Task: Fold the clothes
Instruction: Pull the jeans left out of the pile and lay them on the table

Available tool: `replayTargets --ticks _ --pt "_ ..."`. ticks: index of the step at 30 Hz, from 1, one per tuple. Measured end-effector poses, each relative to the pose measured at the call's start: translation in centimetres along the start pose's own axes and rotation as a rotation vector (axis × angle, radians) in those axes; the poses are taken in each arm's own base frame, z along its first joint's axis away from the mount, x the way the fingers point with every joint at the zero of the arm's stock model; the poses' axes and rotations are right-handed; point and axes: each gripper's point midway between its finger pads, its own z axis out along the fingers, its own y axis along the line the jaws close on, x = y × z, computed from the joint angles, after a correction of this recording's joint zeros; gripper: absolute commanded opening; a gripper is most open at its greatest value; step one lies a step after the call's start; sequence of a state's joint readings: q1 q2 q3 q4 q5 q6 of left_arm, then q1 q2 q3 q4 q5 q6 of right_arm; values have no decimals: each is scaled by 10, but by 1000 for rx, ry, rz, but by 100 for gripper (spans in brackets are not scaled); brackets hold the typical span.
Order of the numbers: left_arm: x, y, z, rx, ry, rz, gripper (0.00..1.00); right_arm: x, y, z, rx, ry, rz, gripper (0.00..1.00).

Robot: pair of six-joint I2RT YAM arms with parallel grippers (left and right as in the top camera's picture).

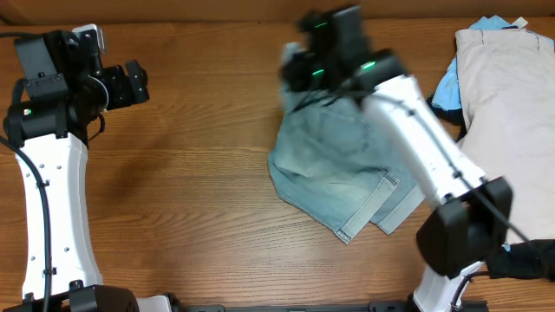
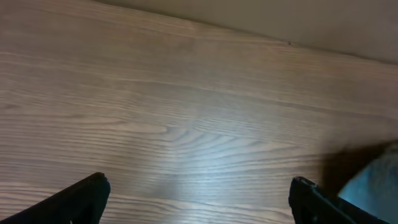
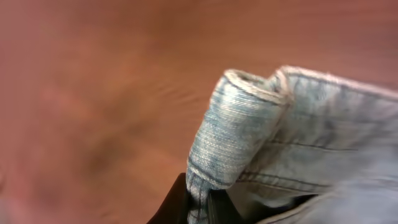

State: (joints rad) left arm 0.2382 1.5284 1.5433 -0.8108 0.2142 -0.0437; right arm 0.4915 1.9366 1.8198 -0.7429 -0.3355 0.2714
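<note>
The light-blue denim shorts lie bunched at the table's middle, cuffed hems toward the front. My right gripper is shut on a folded waistband edge of the shorts and holds it lifted at the pile's far end; the fingers pinch the denim. My left gripper is open and empty at the far left above bare wood, its fingertips wide apart. A blurred bit of blue denim shows at the right edge of the left wrist view.
A beige garment lies at the back right on top of a bright blue one. A dark object sits at the front right edge. The wooden table spreads between the arms.
</note>
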Motion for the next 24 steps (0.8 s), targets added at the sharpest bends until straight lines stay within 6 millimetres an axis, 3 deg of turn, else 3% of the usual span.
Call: replayTargets --ticks 3,4,8,10,12,14,16,20,24 --pt "-1 9 -1 -41 -6 -1 100 28 61 19 -78 49 -70 9" --pt "-2 13 -1 -57 -9 -6 100 47 93 28 -123 80 -114 13" --pt "-6 44 -7 -132 -31 -45 100 115 181 35 -236 187 -244 40" --pt "-7 62 -11 -169 -39 -71 100 156 216 31 -284 262 -318 46" --pt "-7 76 -15 -198 -44 -94 100 190 233 25 -308 340 -365 51" --pt "-6 89 -19 -224 -47 -116 100 208 233 21 -298 398 -378 54" --pt "-5 96 -21 -238 -47 -128 100 209 221 20 -268 427 -363 55" --pt "-5 92 -20 -219 -44 -112 100 180 173 20 -172 425 -270 59" --pt "-2 76 -16 -149 -22 -65 100 137 95 11 -1 389 -119 64"
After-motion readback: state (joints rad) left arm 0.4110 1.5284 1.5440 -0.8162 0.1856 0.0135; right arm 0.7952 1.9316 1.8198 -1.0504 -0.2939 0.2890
